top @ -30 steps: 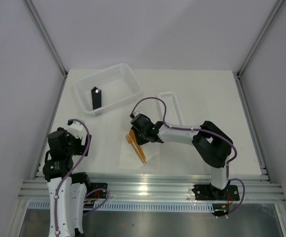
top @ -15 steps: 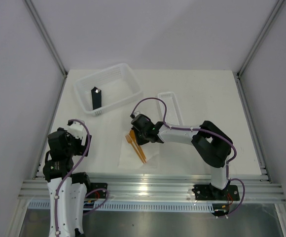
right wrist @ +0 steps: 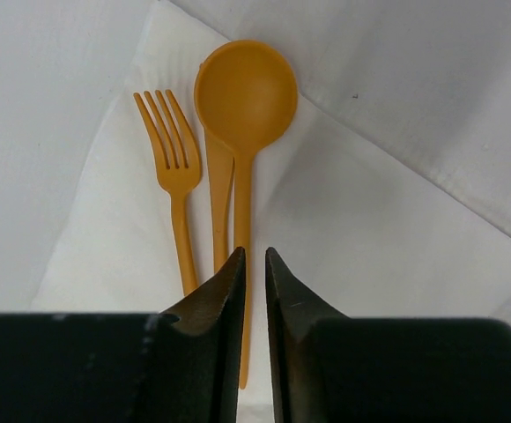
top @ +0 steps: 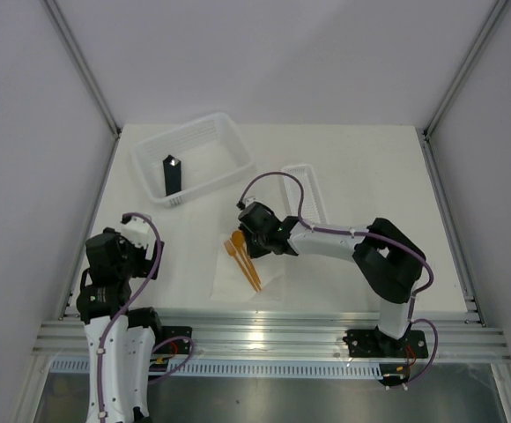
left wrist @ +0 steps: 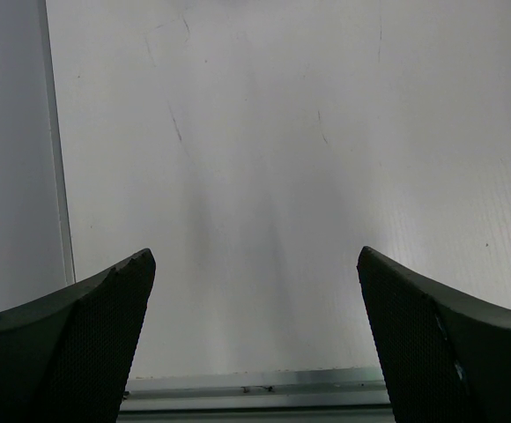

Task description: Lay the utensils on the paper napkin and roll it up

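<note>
All 3 utensils [top: 245, 262], spoon [right wrist: 245, 88], fork [right wrist: 174, 159] and knife [right wrist: 218, 185], lie together on the paper napkin [right wrist: 344, 238]. The right tool [right wrist: 255, 254] hovers over their handles, nearly closed and clamping nothing. The left tool [left wrist: 255, 264] gapes wide above the counter [left wrist: 282, 132]. The napkin looks flimsy, so pinch an edge gently; the light, slick plastic probably slides.

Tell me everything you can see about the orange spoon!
The spoon is orange and looks like smooth plastic, with a round bowl and a thin, straight handle. It lies flat on the white paper napkin, near a corner. It touches the knife beside it, and the fork lies on the knife's other side. Its handle runs into the narrow gap between the right gripper fingers. I cannot tell whether they pinch it.
</note>
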You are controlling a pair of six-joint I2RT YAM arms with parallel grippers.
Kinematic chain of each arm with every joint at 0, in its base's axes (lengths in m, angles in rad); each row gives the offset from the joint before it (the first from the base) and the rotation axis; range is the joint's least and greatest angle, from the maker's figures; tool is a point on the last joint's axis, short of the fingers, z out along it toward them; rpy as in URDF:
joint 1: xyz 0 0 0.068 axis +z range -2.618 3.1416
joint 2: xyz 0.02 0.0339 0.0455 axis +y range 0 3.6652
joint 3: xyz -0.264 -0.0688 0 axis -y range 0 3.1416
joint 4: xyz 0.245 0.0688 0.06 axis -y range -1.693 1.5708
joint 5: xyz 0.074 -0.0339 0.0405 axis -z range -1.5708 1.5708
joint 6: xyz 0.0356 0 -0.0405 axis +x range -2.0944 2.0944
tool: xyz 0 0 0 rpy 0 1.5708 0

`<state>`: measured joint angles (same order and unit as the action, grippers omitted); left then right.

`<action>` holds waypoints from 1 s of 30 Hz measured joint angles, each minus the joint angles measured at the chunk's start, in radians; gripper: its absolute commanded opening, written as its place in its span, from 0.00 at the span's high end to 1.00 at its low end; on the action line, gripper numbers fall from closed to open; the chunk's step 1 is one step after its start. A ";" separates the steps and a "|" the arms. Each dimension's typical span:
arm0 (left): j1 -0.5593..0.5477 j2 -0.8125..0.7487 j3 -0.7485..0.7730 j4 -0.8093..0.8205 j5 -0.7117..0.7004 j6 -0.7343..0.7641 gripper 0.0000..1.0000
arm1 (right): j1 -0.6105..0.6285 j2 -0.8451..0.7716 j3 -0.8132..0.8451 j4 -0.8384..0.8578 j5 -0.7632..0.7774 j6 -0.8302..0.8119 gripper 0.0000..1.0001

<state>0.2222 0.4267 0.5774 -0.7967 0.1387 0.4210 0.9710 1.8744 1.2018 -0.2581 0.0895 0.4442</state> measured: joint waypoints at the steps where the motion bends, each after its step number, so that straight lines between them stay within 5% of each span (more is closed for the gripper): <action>1: 0.000 0.003 0.002 -0.002 0.002 0.003 0.01 | 0.000 -0.013 -0.004 -0.005 0.001 0.000 0.80; 8: 0.000 0.068 0.063 -0.024 0.028 0.037 0.12 | -0.019 -0.145 -0.082 -0.019 -0.021 0.000 0.78; 12: -0.021 0.112 0.131 -0.029 0.066 0.079 0.27 | -0.061 -0.273 -0.205 -0.029 -0.074 0.014 0.77; 21: -0.558 0.374 0.254 0.084 -0.058 0.185 0.41 | -0.164 -0.552 -0.389 -0.188 -0.147 0.026 0.90; 30: -0.752 0.713 0.114 0.309 -0.110 0.320 0.41 | -0.180 -0.591 -0.665 -0.092 -0.384 0.099 1.00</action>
<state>-0.5297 1.1397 0.6910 -0.4881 0.0284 0.7410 0.7914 1.2839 0.5369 -0.3500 -0.2943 0.5430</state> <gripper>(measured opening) 0.586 0.005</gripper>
